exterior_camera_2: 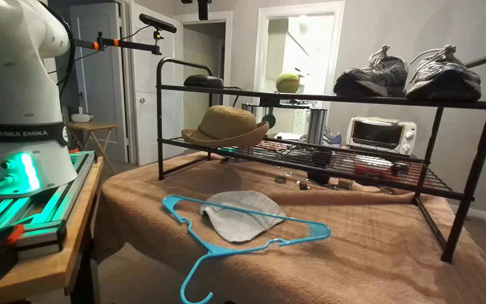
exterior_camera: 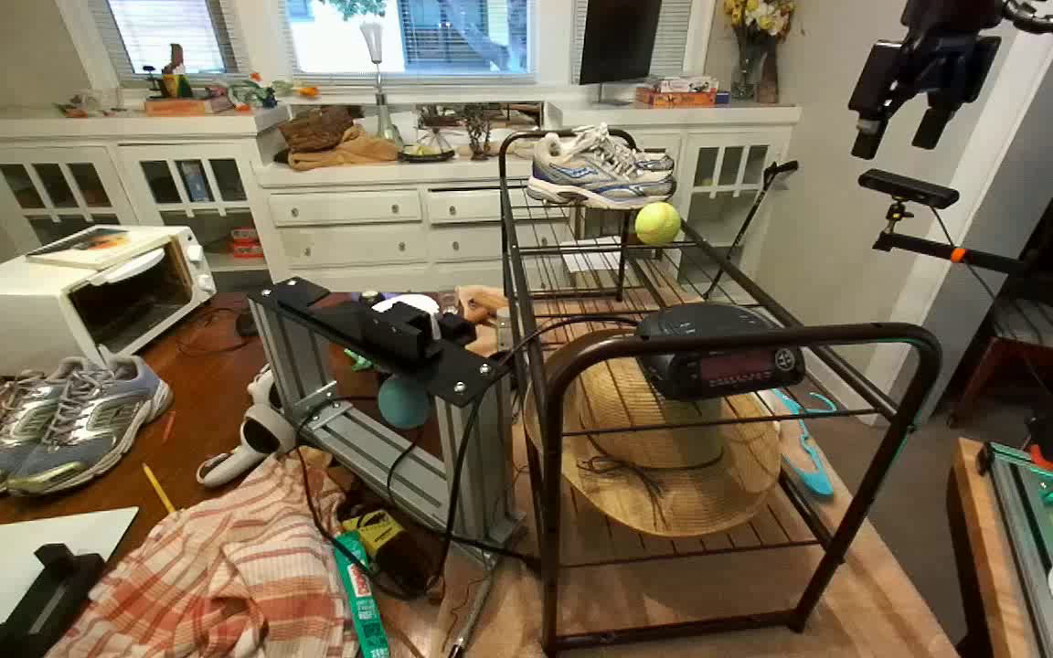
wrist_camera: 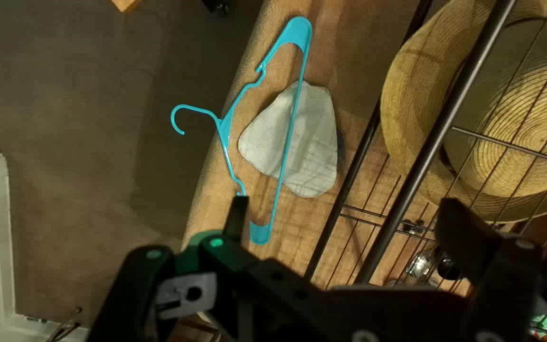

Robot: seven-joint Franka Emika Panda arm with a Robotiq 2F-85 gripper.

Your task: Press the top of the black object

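The black object, a low clock radio with rounded edges and a dark reddish display, sits on the near end of the rack's top shelf in an exterior view (exterior_camera: 718, 352). It also shows as a low black slab in an exterior view (exterior_camera_2: 203, 81). My gripper (exterior_camera: 897, 142) is open and empty, high in the air and apart from the rack. Only its lower tip shows at the top edge in an exterior view (exterior_camera_2: 203, 10). In the wrist view the open fingers (wrist_camera: 344, 209) stand wide apart over the rack's side. The clock is out of the wrist view except perhaps a dark sliver at the right edge.
The dark wire rack (exterior_camera_2: 160, 126) also holds a tennis ball (exterior_camera: 658, 223) and shoes (exterior_camera: 600, 178) on top. A straw hat (exterior_camera_2: 228, 122) lies on its lower shelf. A blue hanger (wrist_camera: 297, 31) and grey cloth (wrist_camera: 311, 137) lie beside the rack. A camera arm (exterior_camera: 910, 187) stands below the gripper.
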